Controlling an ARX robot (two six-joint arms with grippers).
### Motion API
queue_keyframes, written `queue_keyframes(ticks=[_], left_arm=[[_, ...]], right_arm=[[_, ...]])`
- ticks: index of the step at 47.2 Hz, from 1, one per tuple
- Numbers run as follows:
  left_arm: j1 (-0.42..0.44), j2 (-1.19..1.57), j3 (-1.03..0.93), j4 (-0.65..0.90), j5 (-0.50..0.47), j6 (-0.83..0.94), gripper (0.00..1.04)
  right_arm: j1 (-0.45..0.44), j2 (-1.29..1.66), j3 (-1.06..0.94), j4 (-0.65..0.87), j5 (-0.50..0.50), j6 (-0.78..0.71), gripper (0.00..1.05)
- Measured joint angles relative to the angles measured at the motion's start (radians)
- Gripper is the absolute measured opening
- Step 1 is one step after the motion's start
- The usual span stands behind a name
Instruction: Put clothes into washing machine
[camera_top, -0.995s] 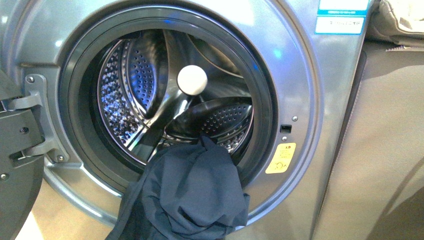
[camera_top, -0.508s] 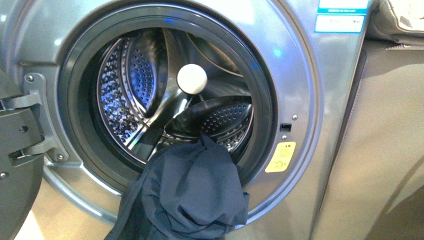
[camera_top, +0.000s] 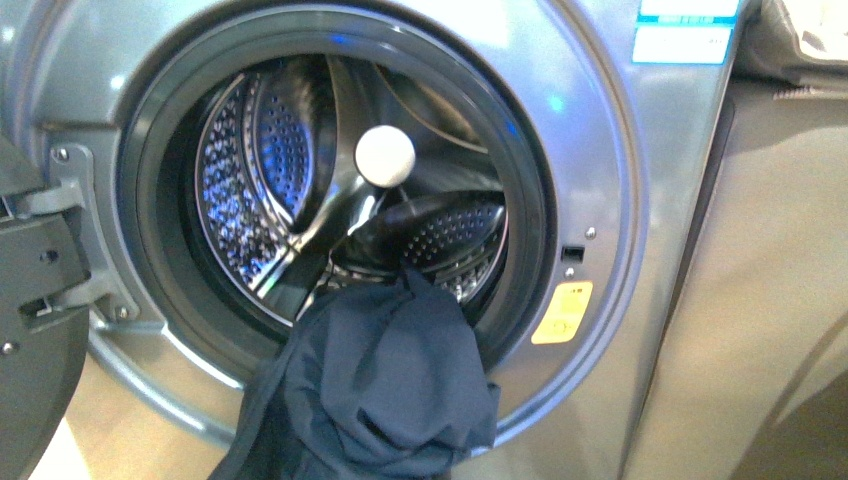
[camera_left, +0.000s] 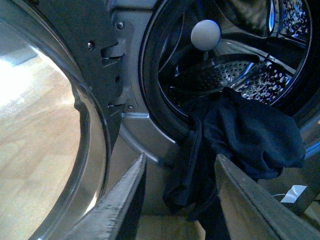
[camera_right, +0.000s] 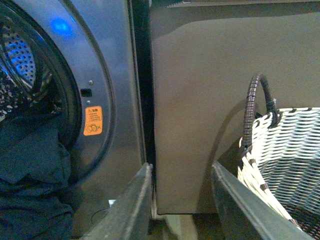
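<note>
- Step in hand, by judgement: loading half done. Large dark navy-blue soft fabric garment (camera_top: 375, 385) draped over the lower lip of the dark rubber gasket (camera_top: 150, 270), upper folds just inside the porthole, most of the cloth hanging down outside the front of the silver-grey front-loading washing machine (camera_top: 600, 150).
- Left claw (camera_left: 180, 200) open, holding nothing, fingers spread below the hanging hem and not touching it as far as the left wrist view shows.
- Right claw (camera_right: 182, 197) likewise open and empty, facing the plain beige-grey panel (camera_right: 225, 100) beside the machine, well away from the cloth.
- Next move probably calls for gripping the hanging bulk low down, lifting it over the gasket lip and pushing it deep inside, clear of the door seal.
- Perforated steel drum (camera_top: 240, 190): holding only the top edge of the garment.
- White woven wicker basket (camera_right: 285, 150) with a dark handle near the right claw; inside mostly hidden, contents impossible to tell.
- Round glass door (camera_left: 60, 150) swung wide open at the hinge side.
</note>
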Motion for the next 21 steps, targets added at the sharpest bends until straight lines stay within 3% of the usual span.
queue_keyframes(ticks=[11, 14, 16, 21], left_arm=[[0.000, 0.000, 0.000, 0.000, 0.000, 0.000, 0.84], [0.000, 0.000, 0.000, 0.000, 0.000, 0.000, 0.99], [0.000, 0.000, 0.000, 0.000, 0.000, 0.001, 0.99], [0.000, 0.000, 0.000, 0.000, 0.000, 0.000, 0.98]], right_arm=[[0.000, 0.000, 0.000, 0.000, 0.000, 0.000, 0.77], [0.000, 0.000, 0.000, 0.000, 0.000, 0.000, 0.93], [0.000, 0.000, 0.000, 0.000, 0.000, 0.001, 0.99], [0.000, 0.000, 0.000, 0.000, 0.000, 0.000, 0.97]])
